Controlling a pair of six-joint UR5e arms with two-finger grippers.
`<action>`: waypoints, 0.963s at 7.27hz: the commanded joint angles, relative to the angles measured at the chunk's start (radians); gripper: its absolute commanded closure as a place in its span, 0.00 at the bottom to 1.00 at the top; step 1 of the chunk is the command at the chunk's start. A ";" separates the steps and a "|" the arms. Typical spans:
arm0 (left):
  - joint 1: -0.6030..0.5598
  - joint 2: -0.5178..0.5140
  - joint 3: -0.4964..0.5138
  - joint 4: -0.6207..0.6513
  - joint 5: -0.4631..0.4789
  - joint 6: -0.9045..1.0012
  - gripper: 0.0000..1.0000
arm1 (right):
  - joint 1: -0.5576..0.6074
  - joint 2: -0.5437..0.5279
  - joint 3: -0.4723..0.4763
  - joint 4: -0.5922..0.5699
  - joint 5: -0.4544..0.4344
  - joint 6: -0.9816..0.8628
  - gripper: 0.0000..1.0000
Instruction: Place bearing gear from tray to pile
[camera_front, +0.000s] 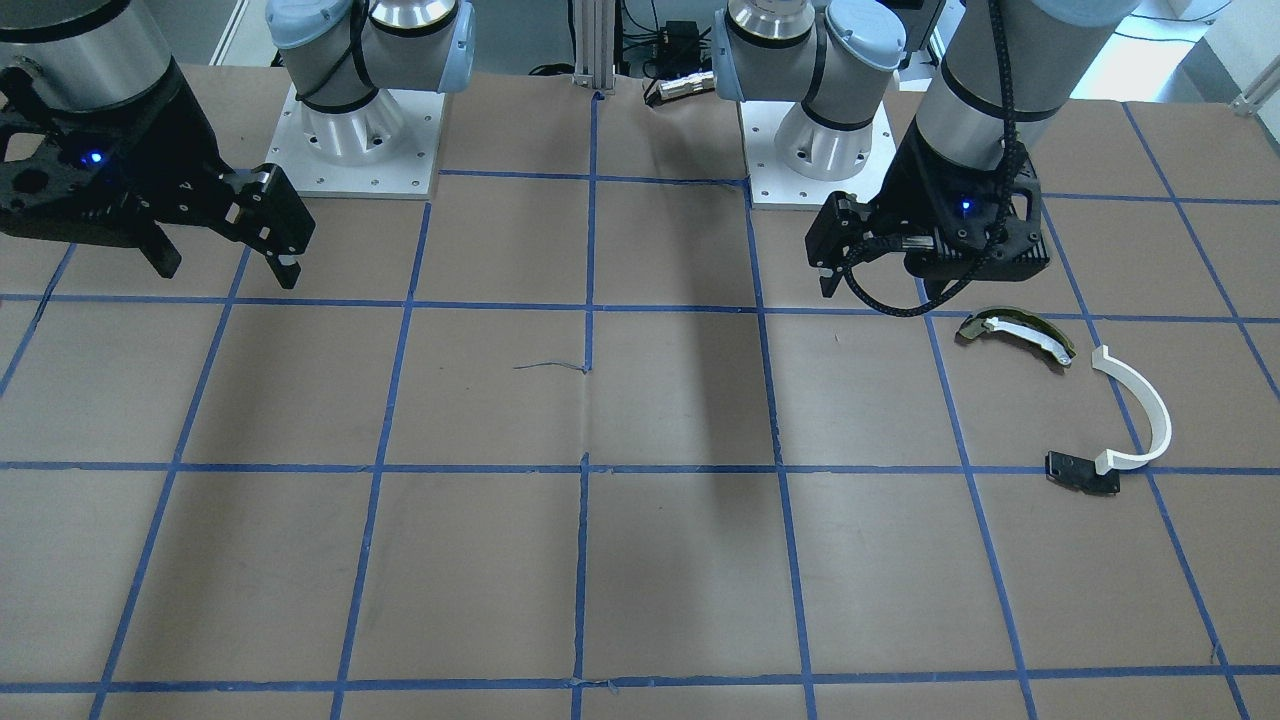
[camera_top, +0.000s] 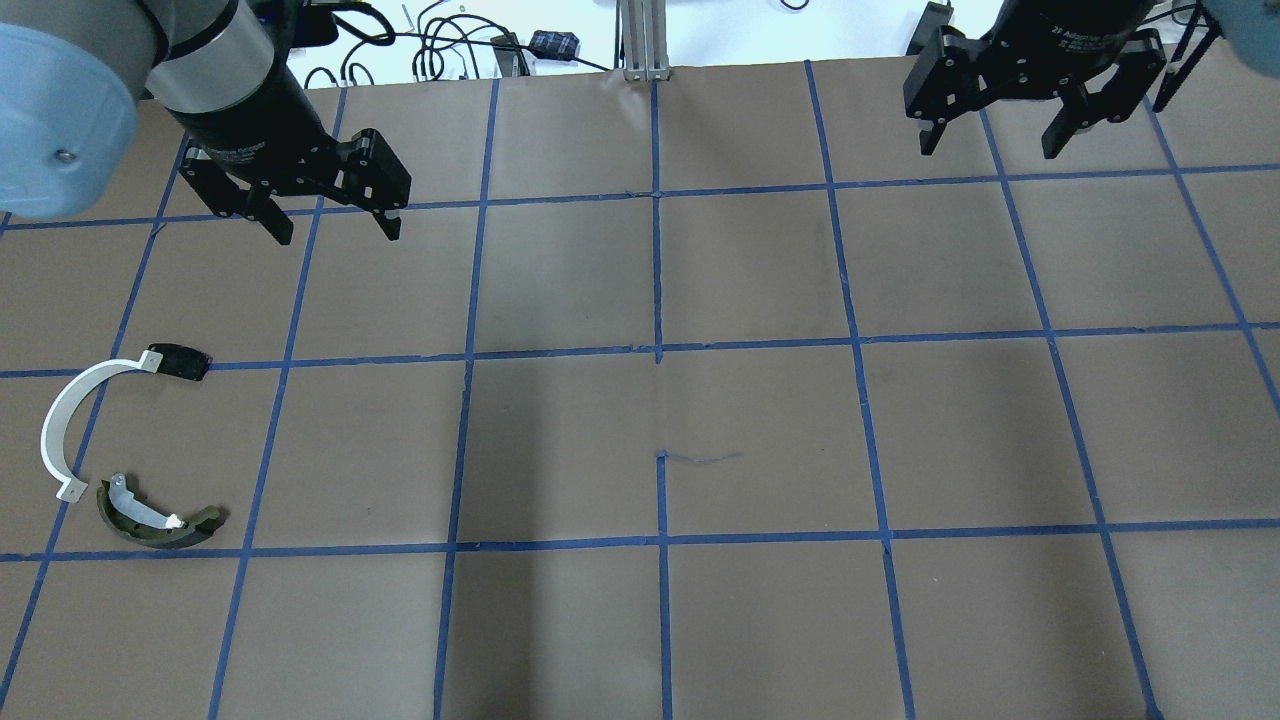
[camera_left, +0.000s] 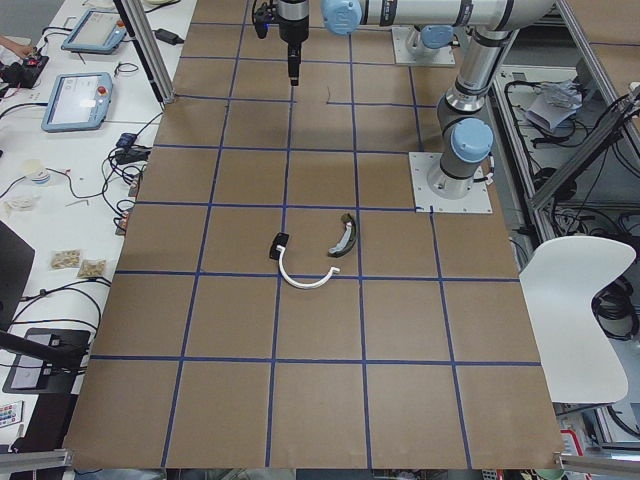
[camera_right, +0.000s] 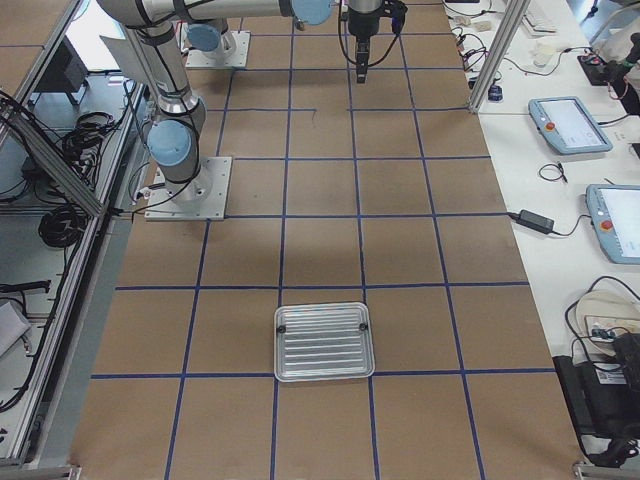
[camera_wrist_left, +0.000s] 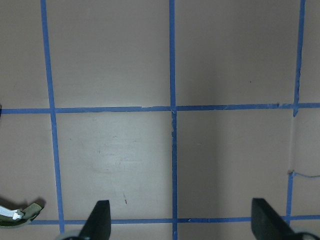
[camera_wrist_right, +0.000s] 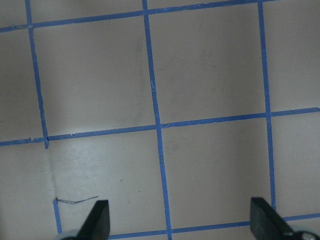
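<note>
Between the fingers of the left gripper (camera_top: 338, 235) nothing is held. Its jaws are spread wide and hung above the bare table (camera_top: 760, 440). The same is seen at the right gripper (camera_top: 988, 150): jaws spread, empty, clear of the surface.

The pile is found on the robot's left. It consists of a white arc strip (camera_top: 48, 425), a black bracket (camera_top: 180, 361) seemingly touching one end of it, and an olive-and-white curved piece (camera_top: 150, 530) just beside the other end.

The tray (camera_right: 324, 350) is shown only in the exterior right view, well apart from grippers and pile. The bearing gear cannot be made out. Two small dark spots are seen at the tray's far corners, too small to be identified. The task is judged not started.

Risks:
- The gear could be mislocated, since the tray is outside both wrist views.
- A small part could be pinched off-centre and dropped.
- The arms could be brought into conflict on the long carry.
- The pile could be scattered by a high release.
</note>
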 joint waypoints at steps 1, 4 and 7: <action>0.000 0.001 -0.001 0.002 0.000 0.000 0.00 | -0.022 -0.002 -0.010 -0.027 -0.009 -0.004 0.00; 0.000 -0.001 -0.001 0.004 0.000 0.000 0.00 | -0.236 -0.002 -0.010 -0.039 -0.140 -0.392 0.00; 0.001 -0.001 -0.001 0.004 0.002 0.000 0.00 | -0.564 0.024 0.033 -0.036 -0.050 -0.746 0.00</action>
